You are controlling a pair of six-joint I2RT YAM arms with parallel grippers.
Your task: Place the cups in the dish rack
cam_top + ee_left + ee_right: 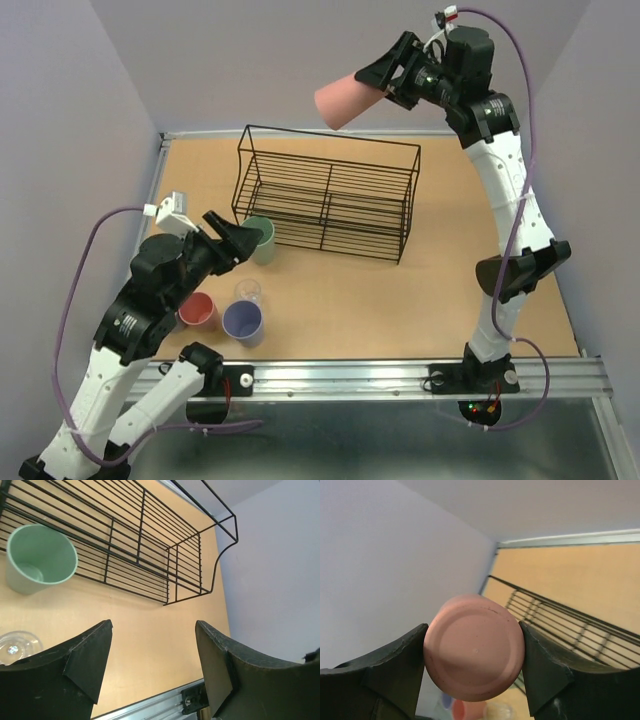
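My right gripper [378, 82] is shut on a salmon-pink cup [345, 98], held on its side high above the far edge of the black wire dish rack [325, 195]. In the right wrist view the cup's base [474, 647] fills the gap between the fingers [395, 665]. My left gripper [245, 248] is open and empty, just left of the upright sage green cup [263, 240], which stands at the rack's near left corner [40, 557]. A salmon cup [198, 312], a lavender cup [243, 320] and a small clear cup [248, 292] stand near the left arm. A second lavender cup is mostly hidden behind the left arm.
The rack [135, 545] holds nothing on either tier. Purple walls close the table at the back and sides. A metal rail [400, 375] runs along the near edge. The right arm's elbow [520, 270] stands right of the rack.
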